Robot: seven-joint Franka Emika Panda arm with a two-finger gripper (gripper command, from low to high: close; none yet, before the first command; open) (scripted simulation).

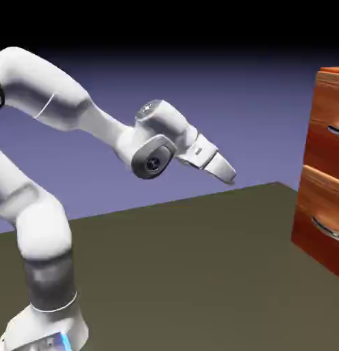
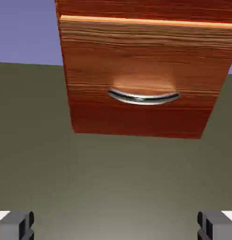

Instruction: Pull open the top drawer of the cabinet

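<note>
Your white 2-finger hand (image 1: 229,174), jaws spread wide and empty, hangs well short of the tall reddish-brown glossy wooden cabinet (image 1: 321,192) at the desk's (image 1: 185,274) far edge, so the top drawer (image 1: 329,116), its curved silver bar handle (image 1: 336,130) lying level, sits ahead and higher.

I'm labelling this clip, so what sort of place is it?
Likely a rendered simulation, not a real room: a white arm, a glossy cabinet on a bare table, and a plain blue-violet backdrop.
</note>
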